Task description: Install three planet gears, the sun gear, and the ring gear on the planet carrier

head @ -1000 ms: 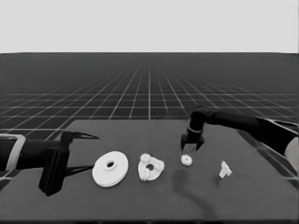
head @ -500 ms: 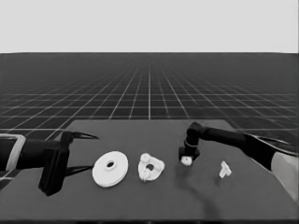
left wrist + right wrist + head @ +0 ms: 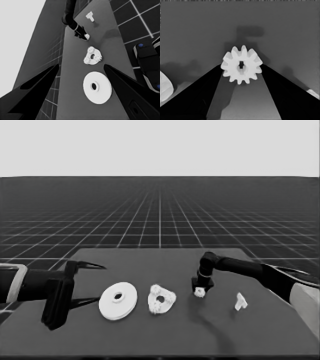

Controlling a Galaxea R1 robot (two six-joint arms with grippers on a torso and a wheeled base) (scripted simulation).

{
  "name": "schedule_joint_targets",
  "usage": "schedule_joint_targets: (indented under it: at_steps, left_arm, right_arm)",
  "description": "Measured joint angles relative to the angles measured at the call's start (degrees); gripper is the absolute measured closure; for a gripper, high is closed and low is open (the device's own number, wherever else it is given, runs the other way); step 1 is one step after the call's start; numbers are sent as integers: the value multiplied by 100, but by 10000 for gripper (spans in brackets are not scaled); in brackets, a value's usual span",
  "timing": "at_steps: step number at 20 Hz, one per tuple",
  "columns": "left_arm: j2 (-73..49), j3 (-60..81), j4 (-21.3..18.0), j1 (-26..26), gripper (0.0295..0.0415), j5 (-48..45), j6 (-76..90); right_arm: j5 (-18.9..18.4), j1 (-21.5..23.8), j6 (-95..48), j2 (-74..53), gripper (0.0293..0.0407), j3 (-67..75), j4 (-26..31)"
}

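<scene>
Taking the larger round part as my landmark: one of it, one smaller round part just to its right carrying what I count as three gears, then one loose gear farther right, with one thin white piece beyond. My right gripper brackets that gear, fingertips touching its teeth; I'd squeeze evenly, then lift straight. Left gripper waits spread, left of the landmark.

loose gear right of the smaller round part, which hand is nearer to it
Right. The right hand is down at the loose gear, a finger on each side. The left hand waits beyond the larger round part.
</scene>
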Motion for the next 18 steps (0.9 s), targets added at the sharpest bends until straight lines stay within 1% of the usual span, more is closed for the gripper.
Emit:
schedule_joint_targets:
  at_steps: [2,3,4,6,8,12,13,14,16,18]
  left_arm:
    - [0,0,0,0,326,0,0]
    - [0,0,0,0,326,0,0]
    - [0,0,0,0,326,0,0]
    - [0,0,0,0,326,0,0]
    - [0,0,0,0,326,0,0]
    - [0,0,0,0,326,0,0]
    - [0,0,0,0,326,0,0]
    - [0,0,0,0,326,0,0]
    - [0,0,0,0,326,0,0]
    - [0,0,0,0,326,0,0]
  right_arm:
    - [0,0,0,0,388,0,0]
    - [-317,331,208,-196,387,474,273]
    - [-486,641,292,-279,387,669,476]
    - [-630,922,331,-319,387,767,685]
    - [-677,1010,336,-324,387,782,760]
    - [-699,1047,334,-325,387,783,796]
    - [-841,1025,1602,243,387,1148,666]
    - [-921,1005,2208,1091,387,1109,628]
    - [-960,989,2475,2015,387,596,616]
    - [-964,986,2489,2332,387,304,615]
